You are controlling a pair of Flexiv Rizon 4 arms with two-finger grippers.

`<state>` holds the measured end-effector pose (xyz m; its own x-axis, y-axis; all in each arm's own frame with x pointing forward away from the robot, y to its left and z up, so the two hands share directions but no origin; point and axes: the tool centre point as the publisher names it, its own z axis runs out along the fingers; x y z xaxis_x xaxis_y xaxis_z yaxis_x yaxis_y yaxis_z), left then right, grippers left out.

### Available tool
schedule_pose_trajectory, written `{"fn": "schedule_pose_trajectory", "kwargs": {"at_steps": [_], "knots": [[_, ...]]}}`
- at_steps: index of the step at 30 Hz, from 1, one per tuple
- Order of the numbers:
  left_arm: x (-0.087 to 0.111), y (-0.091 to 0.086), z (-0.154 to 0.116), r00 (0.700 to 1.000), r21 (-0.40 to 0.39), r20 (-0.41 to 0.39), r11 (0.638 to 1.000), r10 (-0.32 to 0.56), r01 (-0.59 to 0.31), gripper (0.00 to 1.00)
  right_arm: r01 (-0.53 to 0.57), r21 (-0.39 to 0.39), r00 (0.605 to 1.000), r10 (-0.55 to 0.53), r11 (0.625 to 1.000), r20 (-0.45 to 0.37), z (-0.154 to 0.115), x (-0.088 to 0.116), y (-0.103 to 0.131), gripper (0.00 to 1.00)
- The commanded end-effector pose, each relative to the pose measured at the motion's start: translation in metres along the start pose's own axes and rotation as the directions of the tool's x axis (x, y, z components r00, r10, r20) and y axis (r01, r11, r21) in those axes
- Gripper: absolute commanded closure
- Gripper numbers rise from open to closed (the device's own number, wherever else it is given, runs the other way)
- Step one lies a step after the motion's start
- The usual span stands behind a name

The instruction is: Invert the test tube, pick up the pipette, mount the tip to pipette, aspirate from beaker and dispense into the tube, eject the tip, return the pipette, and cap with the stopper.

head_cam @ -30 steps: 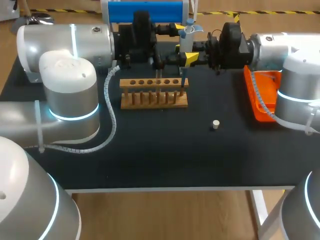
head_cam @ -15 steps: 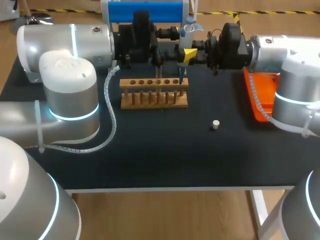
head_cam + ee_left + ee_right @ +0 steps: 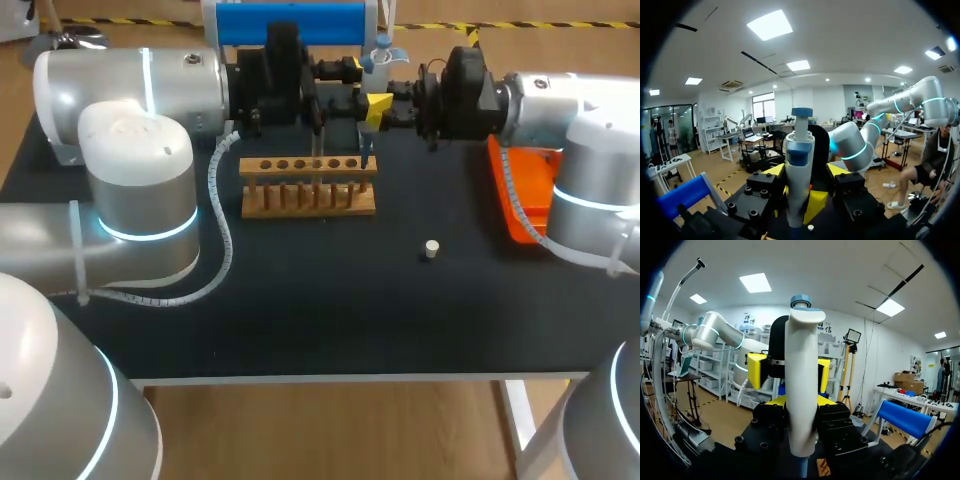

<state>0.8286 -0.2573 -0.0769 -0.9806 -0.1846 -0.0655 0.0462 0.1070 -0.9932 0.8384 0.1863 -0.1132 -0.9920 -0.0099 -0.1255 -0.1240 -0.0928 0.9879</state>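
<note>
**Two arms meet over a wooden rack, pipette upright between them**

From the head view, both arms come in from the sides and meet at the far middle of the dark counter point(image 3: 300, 310). The pipette point(image 3: 376, 58) stands upright there, its blue-capped top above the arms. Its thin lower end points down at the right end of the rack point(image 3: 308, 190). Whether it enters a hole cannot be told, as it is dark and thin against the counter.

The right tool point(image 3: 378, 105) is clenched on the pipette's body. In the right wrist view, the pipette point(image 3: 802, 380) fills the middle, pressed between the two sides of that tool point(image 3: 801, 407), and its lower end is cut off.

The left tool point(image 3: 345, 68) sits just beside the pipette's upper part. In the left wrist view, the pipette point(image 3: 799, 165) stands straight ahead of this tool point(image 3: 805, 177). The tool does not grip it yet.

The rack is a row of holes on pegs, near the middle of the counter. A faint upright sliver shows in it, too dim to name. The arms hide the counter behind the rack.

A small pale stopper point(image 3: 431, 249) lies alone on the counter, nearer the camera and to the right, well apart from the rack. An orange tray point(image 3: 528, 190) lies at the right, partly under the right arm. A blue stand point(image 3: 290, 22) at the far edge is half covered by the left arm.
</note>
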Motion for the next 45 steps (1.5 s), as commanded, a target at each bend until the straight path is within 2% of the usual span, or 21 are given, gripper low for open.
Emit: {"fn": "schedule_pose_trajectory", "kwargs": {"at_steps": [1,11,12,13,14,23,29,33,40,42,45], "knots": [[0.001,0.0,0.001,1.0,-0.001,-0.003,1.0,-0.001,0.001,1.0,0.001,-0.002,1.0,-0.001,1.0,0.001,-0.002,0.0,0.001,1.0],[0.001,0.0,0.001,1.0,-0.001,-0.003,1.0,-0.001,0.001,1.0,-0.004,0.001,1.0,0.004,1.0,-0.01,-0.002,0.0,0.0,1.0],[0.001,0.0,0.001,1.0,-0.001,-0.003,1.0,-0.001,0.001,1.0,-0.005,0.002,1.0,0.005,1.0,-0.013,-0.001,0.0,0.0,0.89],[0.001,0.0,0.001,1.0,-0.001,-0.003,1.0,-0.001,0.001,1.0,-0.006,0.002,1.0,0.006,1.0,-0.015,-0.001,0.0,0.0,0.57],[0.001,0.0,0.001,1.0,-0.001,-0.003,1.0,-0.001,0.001,1.0,-0.007,0.002,1.0,0.007,1.0,-0.016,-0.001,0.0,0.0,0.0],[0.001,0.0,0.001,1.0,-0.001,-0.003,1.0,-0.001,0.001,1.0,-0.02,-0.004,0.998,0.02,1.0,-0.061,-0.012,0.008,0.0,0.0],[0.001,0.0,0.001,1.0,-0.001,-0.003,1.0,-0.001,0.001,1.0,-0.023,0.012,0.994,0.024,1.0,-0.102,-0.042,0.013,0.002,0.0],[0.001,0.0,0.001,1.0,-0.001,-0.003,1.0,-0.001,0.001,1.0,-0.027,0.027,0.996,0.029,0.999,-0.087,-0.07,0.008,0.003,0.0],[0.001,0.0,0.001,1.0,-0.001,-0.003,1.0,-0.001,0.001,1.0,-0.038,0.09,0.999,0.037,0.995,0.01,-0.107,-0.022,-0.006,0.0],[0.001,0.0,0.001,1.0,-0.001,-0.003,1.0,-0.001,0.001,1.0,-0.059,0.137,0.997,0.053,0.989,0.048,-0.11,-0.035,-0.013,0.0],[0.001,0.0,0.001,1.0,-0.001,-0.003,1.0,-0.001,0.001,1.0,-0.108,0.164,0.99,0.092,0.981,0.104,-0.109,-0.063,-0.025,0.0]]}}
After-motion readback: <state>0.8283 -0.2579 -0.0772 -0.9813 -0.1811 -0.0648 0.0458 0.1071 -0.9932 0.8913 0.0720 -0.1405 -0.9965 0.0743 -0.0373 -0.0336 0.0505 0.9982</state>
